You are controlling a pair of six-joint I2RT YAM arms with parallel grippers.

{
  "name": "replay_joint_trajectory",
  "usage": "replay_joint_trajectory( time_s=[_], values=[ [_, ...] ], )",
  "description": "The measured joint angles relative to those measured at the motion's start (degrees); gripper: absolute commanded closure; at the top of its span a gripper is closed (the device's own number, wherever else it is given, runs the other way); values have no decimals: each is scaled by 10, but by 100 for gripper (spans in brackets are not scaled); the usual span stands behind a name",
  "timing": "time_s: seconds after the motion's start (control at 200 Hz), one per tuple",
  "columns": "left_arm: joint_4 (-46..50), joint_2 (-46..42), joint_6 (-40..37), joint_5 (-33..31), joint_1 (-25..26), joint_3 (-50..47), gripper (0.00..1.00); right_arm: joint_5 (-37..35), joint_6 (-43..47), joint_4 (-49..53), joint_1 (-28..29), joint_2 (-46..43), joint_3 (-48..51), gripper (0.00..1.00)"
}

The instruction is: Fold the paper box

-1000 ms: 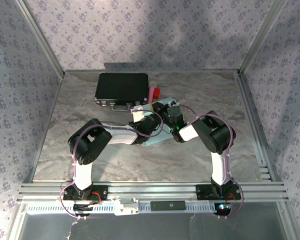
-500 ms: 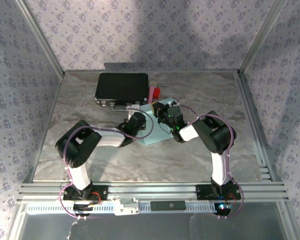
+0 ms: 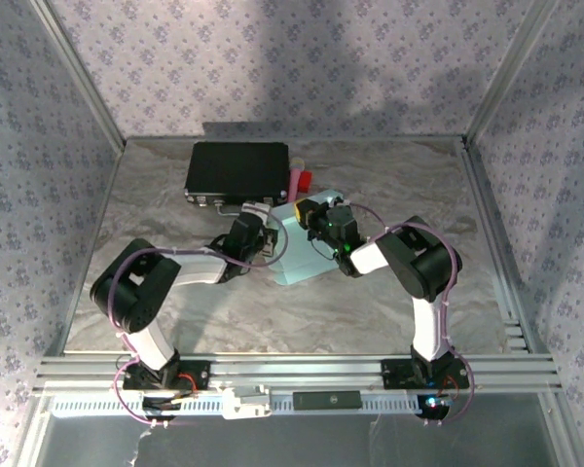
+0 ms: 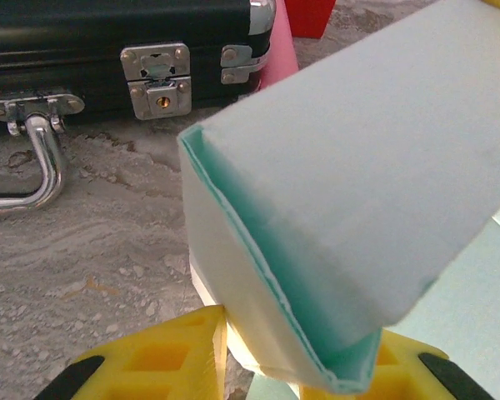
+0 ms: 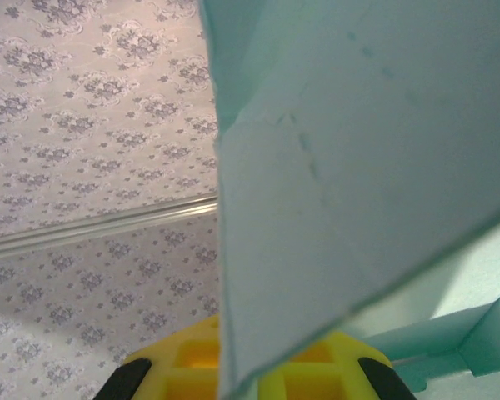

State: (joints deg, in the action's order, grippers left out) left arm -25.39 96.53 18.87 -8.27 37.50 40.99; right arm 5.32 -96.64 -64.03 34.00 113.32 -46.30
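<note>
Grey marbled table [image 3: 389, 302], black latched case [image 3: 237, 170] at far side, red block [image 3: 306, 177] and pink item [image 3: 295, 182] beside its right end, pale-blue paper box [image 3: 297, 261] near centre.

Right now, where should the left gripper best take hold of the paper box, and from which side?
Likely the thin wall at the open end of the paper box, coming from the left: that card edge faces the left gripper, and the right gripper pinches the box's far side.
</note>
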Motion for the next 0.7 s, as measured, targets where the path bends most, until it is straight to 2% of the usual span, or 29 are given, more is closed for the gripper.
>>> replay_joint_trajectory(
  time_s=[0.7],
  values=[
    [12, -54, -108, 65, -16, -49, 79, 28, 0, 5, 0, -2, 1, 100]
  ],
)
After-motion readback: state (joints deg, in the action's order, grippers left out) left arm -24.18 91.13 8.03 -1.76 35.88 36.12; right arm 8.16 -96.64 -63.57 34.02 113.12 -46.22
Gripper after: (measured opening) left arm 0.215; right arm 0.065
